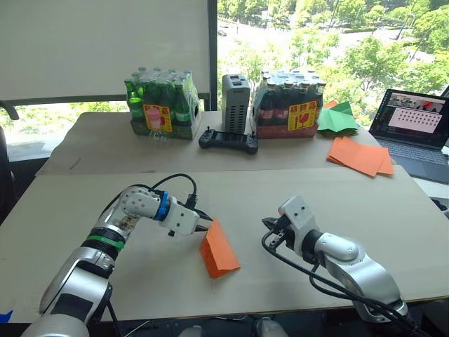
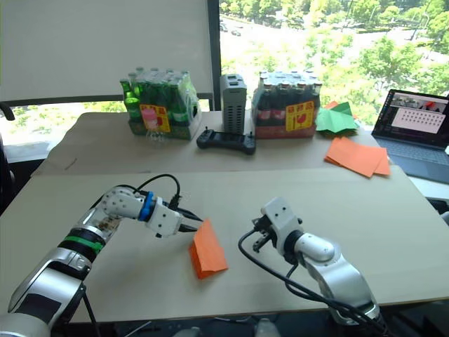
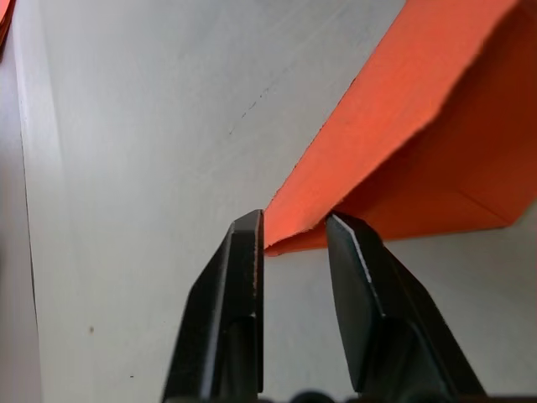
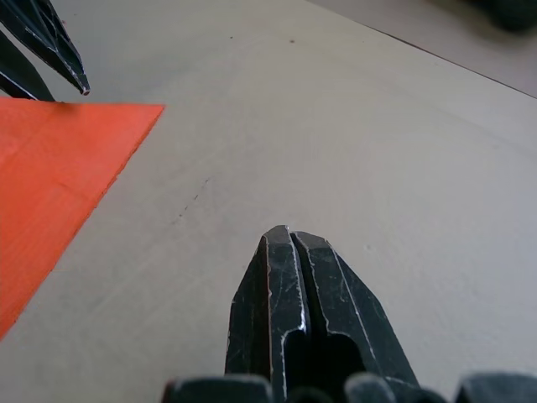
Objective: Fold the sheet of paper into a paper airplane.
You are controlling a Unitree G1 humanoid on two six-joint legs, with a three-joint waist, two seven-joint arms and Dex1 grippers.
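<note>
Pale counter (image 1: 365, 210) under a bright window, trees beyond the glass. Along the far edge: pack of green bottles (image 1: 161, 105), grey box (image 1: 236, 103) standing upright, black controller (image 1: 228, 141) lying in front of it, pack of dark bottles (image 1: 290, 104), green paper (image 1: 337, 118), stack of flat orange sheets (image 1: 359, 156), open laptop (image 1: 412, 123) at the far right. Near the front, folded orange sheet of paper (image 1: 218, 250), creased, one flap lifted off the surface, pointing up toward the left arm. Left arm bent at the elbow, forearm reaching inward and to the right, left claw (image 1: 205, 223) held roughly level at the upper corner of the sheet; seen from the left wrist, black fingers (image 3: 241, 302) apart, the paper's corner sitting in the gap between the tips, not visibly pinched. Right arm bent too, forearm angled inward and to the left, right claw (image 1: 269, 226) low over bare counter, well apart from the sheet; fingers (image 4: 281, 294) pressed together, nothing between them.
</note>
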